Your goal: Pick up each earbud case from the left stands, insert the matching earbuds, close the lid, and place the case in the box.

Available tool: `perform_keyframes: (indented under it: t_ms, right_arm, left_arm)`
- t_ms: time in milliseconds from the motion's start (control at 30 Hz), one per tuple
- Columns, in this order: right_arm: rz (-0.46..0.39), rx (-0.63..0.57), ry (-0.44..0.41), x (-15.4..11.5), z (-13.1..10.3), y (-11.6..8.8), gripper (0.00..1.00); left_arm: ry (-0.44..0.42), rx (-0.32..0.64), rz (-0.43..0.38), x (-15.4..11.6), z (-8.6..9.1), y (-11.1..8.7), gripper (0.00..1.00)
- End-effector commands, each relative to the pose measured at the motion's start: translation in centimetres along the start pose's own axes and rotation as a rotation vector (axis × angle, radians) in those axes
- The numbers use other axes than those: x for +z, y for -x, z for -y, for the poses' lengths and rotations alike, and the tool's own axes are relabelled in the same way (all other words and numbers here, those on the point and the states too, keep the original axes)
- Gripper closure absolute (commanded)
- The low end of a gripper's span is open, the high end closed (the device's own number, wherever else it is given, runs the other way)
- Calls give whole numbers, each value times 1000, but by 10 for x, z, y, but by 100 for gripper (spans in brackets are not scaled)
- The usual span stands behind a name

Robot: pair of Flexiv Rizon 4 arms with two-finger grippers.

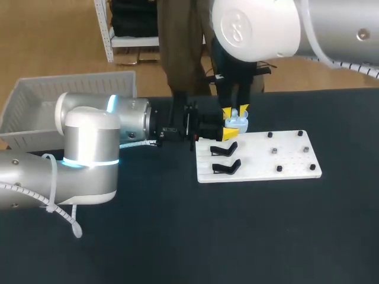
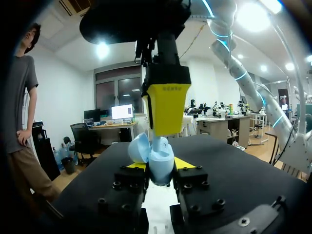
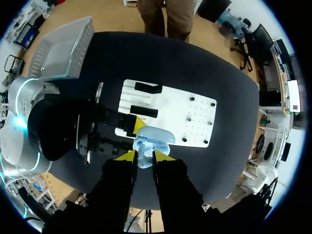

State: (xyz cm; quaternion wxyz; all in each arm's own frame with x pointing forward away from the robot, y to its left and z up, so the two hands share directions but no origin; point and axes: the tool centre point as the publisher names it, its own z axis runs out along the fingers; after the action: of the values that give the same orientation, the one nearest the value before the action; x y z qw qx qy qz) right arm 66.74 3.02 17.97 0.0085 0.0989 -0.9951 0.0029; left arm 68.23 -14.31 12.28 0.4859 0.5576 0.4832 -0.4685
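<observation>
Head view: left gripper clamps the pale blue earbud case from two sides, at the edge of the white board. Right gripper comes to the case from above. Left wrist view: the case sits gripped between the left gripper's fingers, lid open. Right wrist view: the case is at the right gripper; whether that gripper holds anything cannot be determined.

Light blue earbud case of smooth, glossy plastic. White board of matt plastic, carrying matt black stands. Table with a dark, matt, cloth-like top. Left arm in smooth satin silver metal; right arm capped in glossy white. Box of white slatted plastic.
</observation>
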Motion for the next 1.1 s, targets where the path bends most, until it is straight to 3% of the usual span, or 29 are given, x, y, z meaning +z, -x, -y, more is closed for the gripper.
perform_keyframes:
  t_ms: [33, 1100]
  right_arm:
    - [0, -3, -2, -2, -1, -1, 100]
    - [-6, -10, -7, 1, -6, -3, 100]
  left_arm:
    - [6, 4, 4, 0, 1, -1, 100]
    - [6, 4, 4, 0, 1, -1, 100]
